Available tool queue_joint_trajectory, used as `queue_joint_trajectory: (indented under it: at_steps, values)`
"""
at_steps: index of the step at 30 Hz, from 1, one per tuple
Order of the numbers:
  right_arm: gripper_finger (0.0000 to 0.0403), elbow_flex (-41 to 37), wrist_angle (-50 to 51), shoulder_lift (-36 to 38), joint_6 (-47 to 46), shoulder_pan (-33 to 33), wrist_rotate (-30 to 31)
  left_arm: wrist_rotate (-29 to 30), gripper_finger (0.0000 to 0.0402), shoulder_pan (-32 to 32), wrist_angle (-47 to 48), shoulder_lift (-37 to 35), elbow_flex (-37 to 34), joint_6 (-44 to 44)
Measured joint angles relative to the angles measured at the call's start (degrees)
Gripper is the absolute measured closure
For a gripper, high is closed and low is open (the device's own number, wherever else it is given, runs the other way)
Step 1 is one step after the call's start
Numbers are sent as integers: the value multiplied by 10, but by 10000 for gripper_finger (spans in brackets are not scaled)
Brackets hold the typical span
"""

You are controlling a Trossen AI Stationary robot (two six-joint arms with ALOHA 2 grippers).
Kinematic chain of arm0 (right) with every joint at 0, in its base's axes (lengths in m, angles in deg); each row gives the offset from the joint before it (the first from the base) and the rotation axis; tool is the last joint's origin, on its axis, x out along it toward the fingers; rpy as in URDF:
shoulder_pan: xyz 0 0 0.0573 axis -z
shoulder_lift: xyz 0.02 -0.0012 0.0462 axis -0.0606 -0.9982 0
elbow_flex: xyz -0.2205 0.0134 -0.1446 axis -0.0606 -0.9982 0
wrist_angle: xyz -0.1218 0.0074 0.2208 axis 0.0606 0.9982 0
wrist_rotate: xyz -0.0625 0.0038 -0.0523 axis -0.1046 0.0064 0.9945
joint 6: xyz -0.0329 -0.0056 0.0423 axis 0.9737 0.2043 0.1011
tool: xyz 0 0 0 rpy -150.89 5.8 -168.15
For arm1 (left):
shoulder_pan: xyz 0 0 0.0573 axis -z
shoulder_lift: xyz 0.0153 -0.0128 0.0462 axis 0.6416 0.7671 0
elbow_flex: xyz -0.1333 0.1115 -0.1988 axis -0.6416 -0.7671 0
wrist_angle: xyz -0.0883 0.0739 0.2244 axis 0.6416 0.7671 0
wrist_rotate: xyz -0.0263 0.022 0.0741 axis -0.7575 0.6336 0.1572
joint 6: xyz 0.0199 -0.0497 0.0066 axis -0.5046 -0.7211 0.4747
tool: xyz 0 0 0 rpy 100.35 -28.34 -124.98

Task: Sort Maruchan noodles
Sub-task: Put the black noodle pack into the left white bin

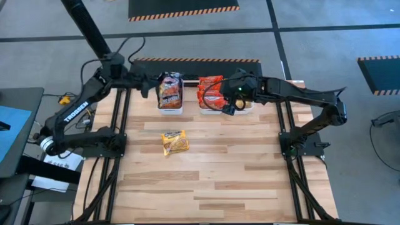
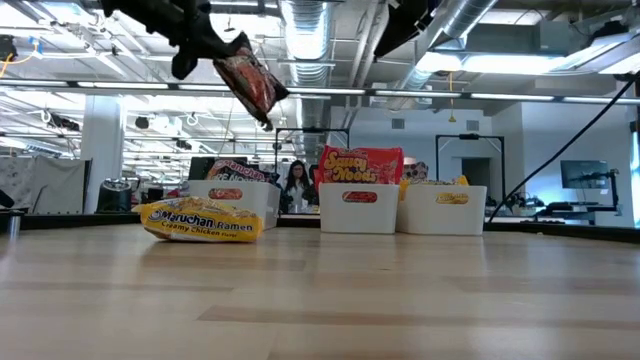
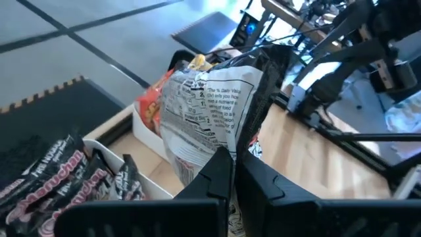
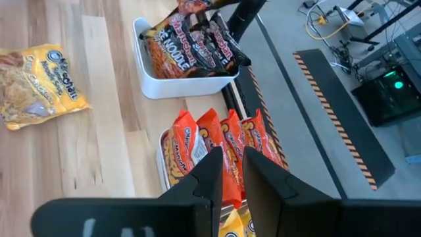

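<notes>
The left gripper (image 3: 233, 172) was clamped on a dark Maruchan packet (image 3: 207, 108), hanging it over the dark-packet bin (image 1: 170, 107) at the table's far edge. It needed to lower squarely inside before letting go. The right gripper (image 4: 228, 172), slightly parted and empty, hovered above the red-packet bin (image 1: 212, 109). A yellow Creamy Chicken packet (image 1: 175, 142) lay mid-table.

White rectangular bins stand in a row along the far edge of the wooden worktop (image 1: 219, 175): the left bin (image 1: 170, 107), the middle bin (image 2: 357, 208) and the right bin (image 2: 441, 209), the last two touching. Black mat with orange-striped border (image 1: 181, 9) lies on the grey floor beyond the far edge. A person (image 2: 297, 185) stands in the room behind the bins.
</notes>
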Motion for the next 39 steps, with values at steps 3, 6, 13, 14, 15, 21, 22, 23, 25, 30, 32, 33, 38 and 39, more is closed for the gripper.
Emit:
queue_joint_trajectory:
  at_steps: [3, 6, 13, 14, 15, 21, 22, 23, 25, 30, 32, 33, 38, 39]
  values:
    - [320, 0, 1, -1, 0, 3, -1, 5, 401, 0, -33, 0, -32, -5]
    - [320, 0, 1, 0, 0, 3, -2, 8, 401, 0, -91, 1, -90, -25]
    - [320, 0, 1, -1, 0, 3, -2, 2, 401, 0, -253, 2, -229, -71]
    - [320, 0, 1, -1, 0, 3, -2, -2, 401, 1, -270, 3, -245, -77]
    - [320, 0, 1, -1, 0, 3, -2, -2, 401, 2, -286, 3, -261, -80]
    - [320, 0, 1, -1, 0, 3, -2, 40, 401, -7, -325, 3, -310, -70]
    - [320, 0, 0, -1, 0, 3, -2, 38, 401, -8, -334, 5, -313, -69]
    - [320, 0, 1, -1, 0, 3, -2, 38, 401, -8, -344, 8, -317, -68]
    - [320, 0, 1, -1, 0, 3, -2, 47, 401, -10, -345, 14, -319, -65]
    - [320, 0, 0, -1, 0, 3, -2, 59, 401, -12, -344, 51, -319, -78]
    - [320, 0, 1, -1, 0, 3, -2, 56, 401, -12, -347, 65, -319, -81]
    - [320, 0, 1, -1, 0, 3, -2, 54, 399, -12, -347, 72, -319, -78]
    - [320, 0, 1, -1, 0, 3, -2, 50, 365, -12, -343, 89, -319, -69]
    - [320, 0, 1, -1, 0, 3, -2, 50, 355, -13, -341, 89, -319, -69]
